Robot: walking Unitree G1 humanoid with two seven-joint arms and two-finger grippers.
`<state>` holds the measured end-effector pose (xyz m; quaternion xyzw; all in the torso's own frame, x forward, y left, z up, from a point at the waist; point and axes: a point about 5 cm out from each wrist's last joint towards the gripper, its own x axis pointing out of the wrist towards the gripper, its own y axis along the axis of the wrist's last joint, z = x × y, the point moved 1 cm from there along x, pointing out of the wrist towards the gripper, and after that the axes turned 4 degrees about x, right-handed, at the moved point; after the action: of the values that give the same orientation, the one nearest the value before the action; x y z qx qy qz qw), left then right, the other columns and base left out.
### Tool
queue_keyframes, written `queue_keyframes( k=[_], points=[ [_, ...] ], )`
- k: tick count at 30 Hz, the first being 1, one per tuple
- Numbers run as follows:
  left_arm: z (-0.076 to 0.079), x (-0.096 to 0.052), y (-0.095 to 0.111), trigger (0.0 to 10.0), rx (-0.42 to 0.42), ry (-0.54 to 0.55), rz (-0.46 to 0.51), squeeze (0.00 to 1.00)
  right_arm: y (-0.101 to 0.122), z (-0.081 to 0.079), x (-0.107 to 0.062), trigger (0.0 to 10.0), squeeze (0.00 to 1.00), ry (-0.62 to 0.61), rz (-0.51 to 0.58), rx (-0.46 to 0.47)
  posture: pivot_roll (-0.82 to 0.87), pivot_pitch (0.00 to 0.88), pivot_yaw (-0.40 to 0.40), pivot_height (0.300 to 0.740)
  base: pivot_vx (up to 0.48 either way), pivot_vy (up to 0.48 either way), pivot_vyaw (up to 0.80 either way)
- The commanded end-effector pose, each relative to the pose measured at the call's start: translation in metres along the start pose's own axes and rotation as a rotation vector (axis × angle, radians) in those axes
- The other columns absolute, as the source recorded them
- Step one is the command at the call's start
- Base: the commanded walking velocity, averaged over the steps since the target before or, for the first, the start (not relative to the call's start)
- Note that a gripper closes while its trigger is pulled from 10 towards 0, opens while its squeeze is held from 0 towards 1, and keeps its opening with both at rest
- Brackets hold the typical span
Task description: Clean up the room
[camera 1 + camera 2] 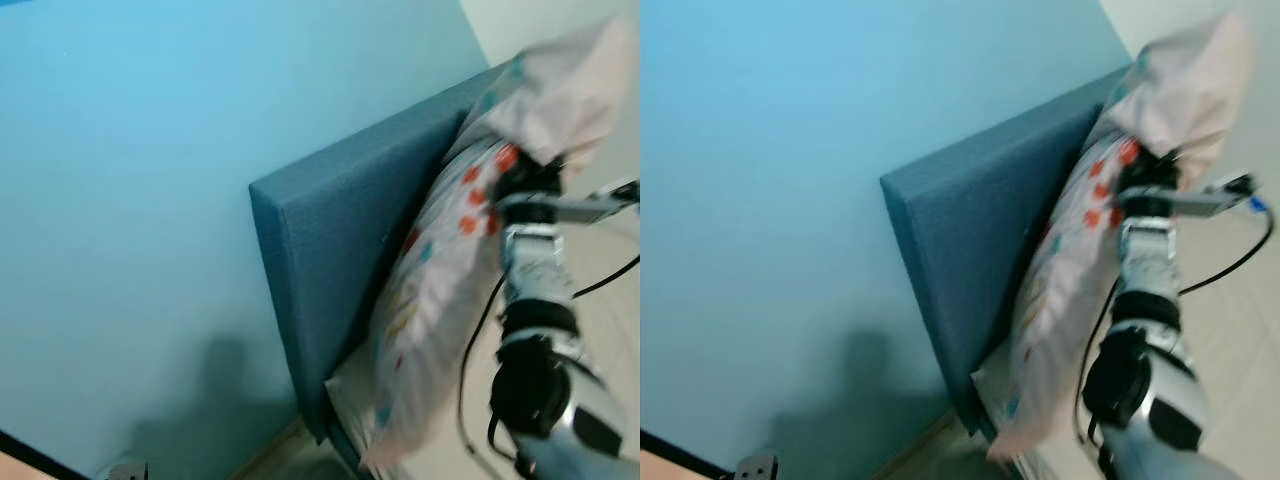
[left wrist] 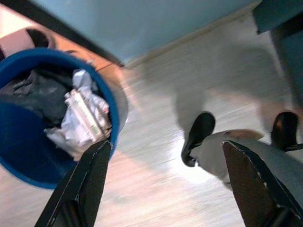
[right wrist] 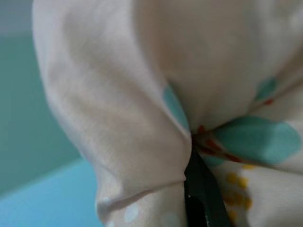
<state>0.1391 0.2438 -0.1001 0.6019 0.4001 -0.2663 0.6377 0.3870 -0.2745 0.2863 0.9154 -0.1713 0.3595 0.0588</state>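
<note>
A pale pillow (image 1: 440,290) with red, teal and yellow dots leans upright against a blue-grey headboard (image 1: 340,240). My right gripper (image 1: 520,172) is raised and shut on the pillow's upper part, and the cloth bunches around one black finger (image 3: 201,189) in the right wrist view. My left gripper (image 2: 163,175) hangs low with its two black fingers wide apart above the pale wood floor (image 2: 156,123), nothing between them.
A light blue wall (image 1: 130,200) runs behind the headboard. In the left wrist view a blue bin (image 2: 28,165) holds crumpled paper and a dark bag. My own grey base with black wheels stands on the floor nearby.
</note>
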Motion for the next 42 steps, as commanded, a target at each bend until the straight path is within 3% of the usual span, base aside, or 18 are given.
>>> queue_keyframes(
  k=[1,2,3,5,7,8,9,10,12,13,17,20,25,34,37,38,39,42],
  points=[
    [-0.008,-0.002,-0.004,10.0,0.029,0.009,-0.009,0.00,0.004,-0.018,0.012,0.0,0.00,0.116,0.043,0.037,-0.05,0.113,0.027,0.740,0.000,0.000,0.00],
    [-0.009,-0.003,-0.006,10.0,0.039,0.006,-0.012,0.00,0.009,0.007,-0.005,0.0,0.00,-0.001,0.060,0.024,-0.02,0.150,0.029,0.740,0.000,0.000,0.00],
    [-0.009,-0.003,-0.006,10.0,0.039,0.006,-0.012,0.00,0.009,0.007,-0.005,0.0,0.00,-0.001,0.060,0.024,-0.02,0.150,0.029,0.740,0.000,0.000,0.00],
    [-0.012,-0.005,-0.010,10.0,0.054,0.004,-0.018,0.00,0.013,0.049,-0.042,0.0,0.00,-0.224,0.071,0.003,-0.01,0.164,0.032,0.740,0.000,0.000,0.00],
    [-0.012,-0.005,-0.010,10.0,0.054,0.004,-0.018,0.00,0.013,0.049,-0.042,0.0,0.00,-0.224,0.071,0.003,-0.01,0.164,0.032,0.740,0.000,0.000,0.00],
    [-0.015,-0.007,-0.016,10.0,0.068,0.007,-0.029,0.00,-0.007,0.078,-0.080,0.0,0.00,-0.386,-0.009,-0.003,0.01,0.184,0.032,0.740,0.000,0.000,0.00],
    [-0.015,-0.007,-0.016,10.0,0.068,0.007,-0.029,0.00,-0.007,0.078,-0.080,0.0,0.00,-0.386,-0.009,-0.003,0.01,0.184,0.032,0.740,0.000,0.000,0.00],
    [-0.016,-0.008,-0.018,10.0,0.071,0.011,-0.034,0.00,-0.027,0.082,-0.090,0.0,0.00,-0.400,-0.086,0.018,0.01,0.187,0.033,0.740,0.000,0.000,0.00],
    [-0.016,-0.008,-0.018,10.0,0.071,0.011,-0.034,0.00,-0.027,0.082,-0.090,0.0,0.00,-0.400,-0.086,0.018,0.01,0.187,0.033,0.740,0.000,0.000,0.00],
    [-0.018,-0.009,-0.020,10.0,0.074,0.015,-0.039,0.00,-0.072,0.072,-0.094,0.0,0.00,-0.310,-0.265,0.096,0.01,0.191,0.033,0.740,0.000,0.000,0.00],
    [-0.018,-0.009,-0.021,10.0,0.077,0.015,-0.040,0.00,-0.105,0.058,-0.094,0.0,0.00,-0.196,-0.405,0.179,0.00,0.191,0.030,0.740,0.000,0.000,0.00],
    [-0.017,-0.009,-0.020,10.0,0.076,0.013,-0.037,0.00,-0.126,0.049,-0.097,0.0,0.00,-0.134,-0.517,0.162,0.00,0.189,0.026,0.740,0.000,0.000,0.00],
    [-0.016,-0.008,-0.018,10.0,0.077,0.004,-0.031,0.00,-0.120,0.048,-0.094,0.0,0.00,-0.123,-0.509,0.175,-0.02,0.180,0.029,0.740,0.000,0.000,0.00],
    [-0.014,-0.006,-0.014,10.0,0.082,-0.001,-0.026,0.00,-0.125,0.029,-0.111,0.0,0.00,0.089,-0.691,0.246,-0.04,0.165,0.025,0.740,0.000,0.000,0.00],
    [-0.013,-0.006,-0.012,10.0,0.082,-0.002,-0.023,0.00,-0.128,0.009,-0.116,0.0,0.00,0.223,-0.751,0.341,-0.04,0.156,0.025,0.740,0.000,0.000,0.00],
    [-0.013,-0.005,-0.011,10.0,0.083,-0.002,-0.021,0.00,-0.134,-0.012,-0.119,0.0,0.00,0.341,-0.809,0.419,-0.04,0.148,0.024,0.740,0.000,0.000,0.00],
    [-0.013,-0.005,-0.011,10.0,0.083,-0.002,-0.021,0.00,-0.134,-0.012,-0.119,0.0,0.00,0.341,-0.809,0.419,-0.04,0.148,0.024,0.740,0.000,0.000,0.00],
    [-0.013,-0.005,-0.010,10.0,0.084,-0.001,-0.020,0.00,-0.144,-0.042,-0.124,0.0,0.00,0.488,-0.868,0.523,-0.03,0.143,0.023,0.740,0.000,0.000,0.00]
  ],
)
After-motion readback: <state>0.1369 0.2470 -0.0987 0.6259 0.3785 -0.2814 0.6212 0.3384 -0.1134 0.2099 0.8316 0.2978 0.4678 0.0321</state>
